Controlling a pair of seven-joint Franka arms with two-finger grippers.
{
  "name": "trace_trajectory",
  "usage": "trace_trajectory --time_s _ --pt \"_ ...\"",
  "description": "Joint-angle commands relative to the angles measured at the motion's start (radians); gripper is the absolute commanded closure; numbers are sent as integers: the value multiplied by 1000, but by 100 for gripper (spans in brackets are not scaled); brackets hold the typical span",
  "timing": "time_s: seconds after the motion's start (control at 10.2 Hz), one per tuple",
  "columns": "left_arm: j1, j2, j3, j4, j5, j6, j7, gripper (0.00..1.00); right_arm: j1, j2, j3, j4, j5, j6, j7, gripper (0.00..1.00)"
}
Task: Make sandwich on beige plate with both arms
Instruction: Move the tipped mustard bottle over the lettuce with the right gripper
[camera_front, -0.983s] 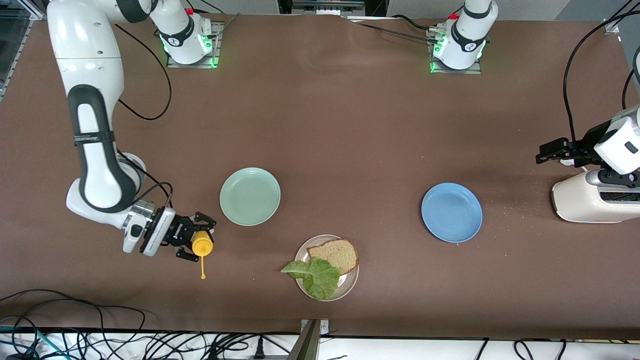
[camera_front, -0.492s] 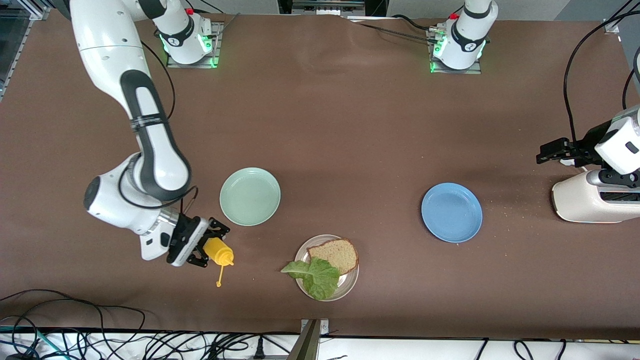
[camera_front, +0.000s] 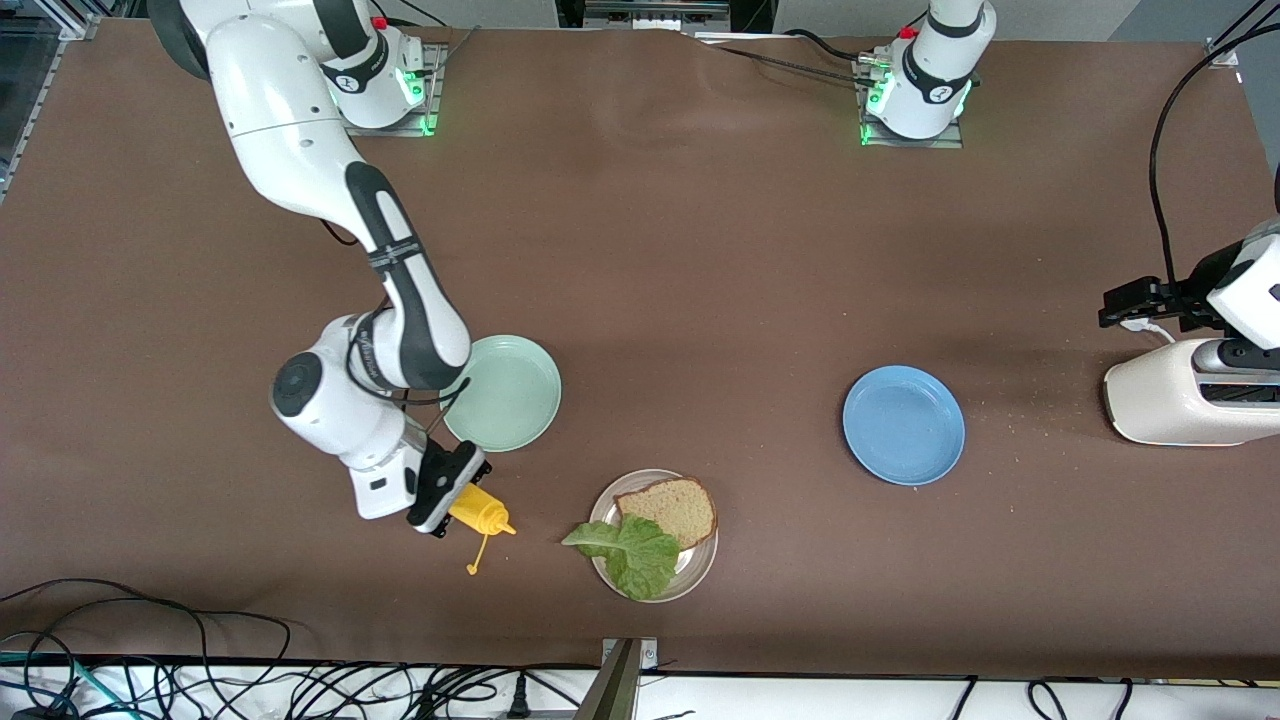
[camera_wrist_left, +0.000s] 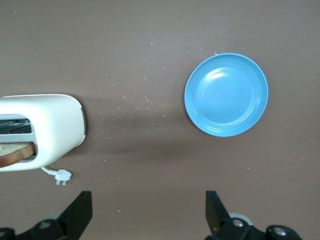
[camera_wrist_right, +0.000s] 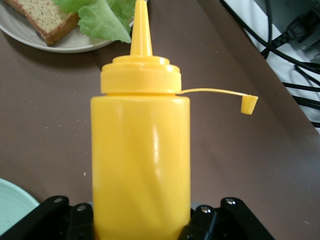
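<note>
Front view: 3 plates (camera_front: 903, 425); 1 bread slice (camera_front: 672, 508); 1 lettuce leaf (camera_front: 630, 552).

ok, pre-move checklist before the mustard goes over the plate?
1. Right gripper shut on mustard bottle: ok.
2. Bottle cap off the nozzle, hanging by its strap: ok.
3. Bread and lettuce on beige plate: ok.
4. Nozzle over the plate: not ok, short of it, over the table toward the right arm's end.
5. Left gripper open, moving above the table by the toaster: ok.
6. Mustard fill level: cannot tell.
</note>
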Motion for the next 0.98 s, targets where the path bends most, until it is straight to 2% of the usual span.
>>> trace_trajectory --time_s 0.0,0.39,0.49,0.69,0.89 --pt "5 -6 -3 2 22 -11 20 0 39 34 -7 62 -188 7 176 100" --pt "72 -3 -1 1 24 -20 340 0 76 89 -21 137 -345 -4 228 100" --pt "86 8 -1 2 45 -20 440 5 105 101 -51 160 -381 -10 228 100" --pt "94 18 -3 4 168 -11 633 0 190 107 -154 164 -392 -65 228 100" --pt "120 26 -3 5 168 8 716 0 255 147 -240 186 -394 -99 228 100"
